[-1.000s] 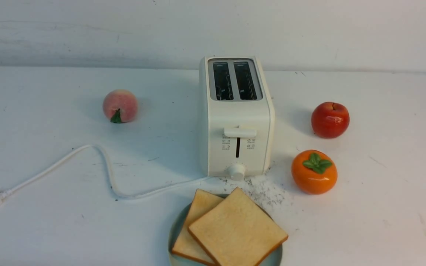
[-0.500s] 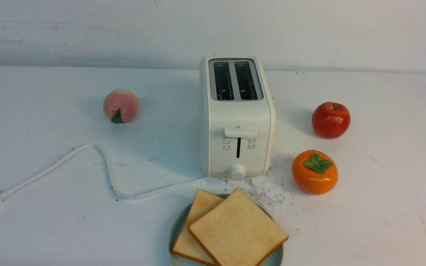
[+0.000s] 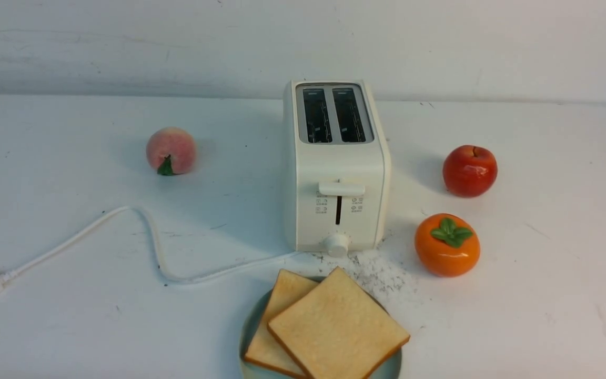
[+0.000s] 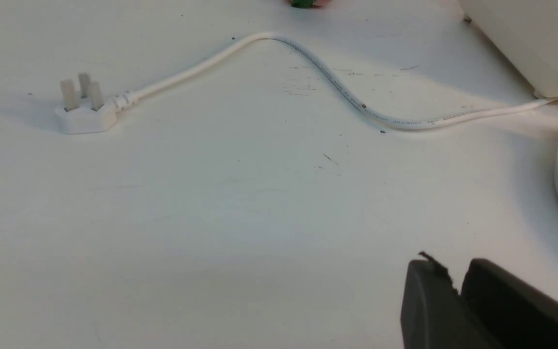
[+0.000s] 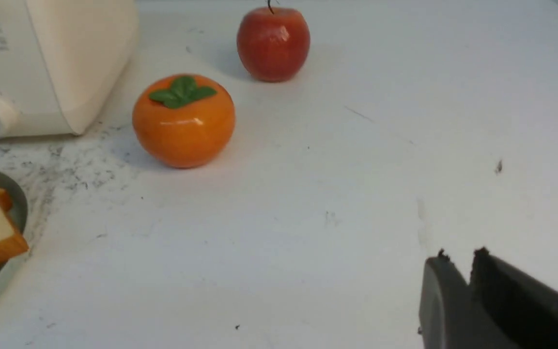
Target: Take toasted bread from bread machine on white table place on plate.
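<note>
Both slices of toast (image 3: 334, 329) lie on the plate (image 3: 248, 331), one overlapping the other, just in front of the toaster (image 3: 336, 168) — and both of its slots look empty from the front view. By my reading the task is at its end: nothing is left to lift out, so the next move calls for little more than keeping the arms clear of the plate (a bump could slide the upper slice off).

Neither arm shows in the front view. The left claw (image 4: 459, 286) hangs low over the bare desk (image 3: 71, 316) near the plate's edge, its two dark fingers pressed together and holding nothing. The right claw (image 5: 468, 276) sits likewise over the desk on the other side, fingers closed with only a thin seam between them, empty too.

Counted: two slices, one plate, one toaster with two slots, one cord (image 3: 150, 242) ending in one plug (image 4: 83, 109). Three fruits stand apart from the work — one peach (image 3: 171, 150) to the left of the toaster, one apple (image 3: 470, 170) and one persimmon (image 3: 447, 245) to the right. A patch of crumbs (image 3: 382, 273) lies between toaster and persimmon.
</note>
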`<action>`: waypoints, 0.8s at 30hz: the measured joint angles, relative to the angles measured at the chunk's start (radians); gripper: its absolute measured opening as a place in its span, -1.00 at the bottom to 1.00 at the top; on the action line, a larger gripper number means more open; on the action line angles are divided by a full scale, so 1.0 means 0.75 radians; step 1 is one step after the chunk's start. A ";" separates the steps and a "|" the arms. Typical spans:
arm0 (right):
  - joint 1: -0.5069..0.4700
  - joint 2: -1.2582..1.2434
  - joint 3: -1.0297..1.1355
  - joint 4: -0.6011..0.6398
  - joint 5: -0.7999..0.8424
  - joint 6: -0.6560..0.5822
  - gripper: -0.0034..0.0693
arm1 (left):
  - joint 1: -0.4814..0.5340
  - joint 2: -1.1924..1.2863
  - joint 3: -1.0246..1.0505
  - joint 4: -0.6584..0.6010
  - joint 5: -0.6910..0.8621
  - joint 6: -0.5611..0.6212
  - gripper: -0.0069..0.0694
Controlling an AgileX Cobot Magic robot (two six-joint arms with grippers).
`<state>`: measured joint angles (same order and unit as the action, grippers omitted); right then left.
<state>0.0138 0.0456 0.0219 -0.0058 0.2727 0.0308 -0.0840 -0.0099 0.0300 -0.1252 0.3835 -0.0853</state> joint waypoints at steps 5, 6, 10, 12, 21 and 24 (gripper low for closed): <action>0.000 -0.071 0.002 -0.032 0.091 0.078 -0.64 | 0.000 0.000 0.001 0.000 0.001 0.000 -0.54; 0.000 -0.073 -0.001 -0.032 0.109 0.083 -0.64 | 0.000 -0.001 0.001 -0.001 0.003 0.000 -0.53; 0.000 -0.073 -0.004 -0.028 0.127 0.088 -0.63 | 0.000 -0.001 0.001 -0.001 0.003 0.000 -0.53; 0.000 -0.073 -0.004 -0.028 0.128 0.088 -0.62 | 0.000 -0.001 0.001 -0.001 0.004 0.000 -0.53; 0.000 -0.073 -0.004 -0.028 0.128 0.091 -0.59 | 0.000 -0.001 0.001 -0.003 0.004 0.000 -0.50; 0.000 -0.073 -0.004 -0.028 0.128 0.091 -0.58 | 0.000 -0.001 0.001 -0.003 0.004 0.000 -0.49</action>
<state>0.0138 -0.0088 0.0188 -0.0271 0.3686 0.0993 -0.0840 -0.0105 0.0309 -0.1272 0.3867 -0.0853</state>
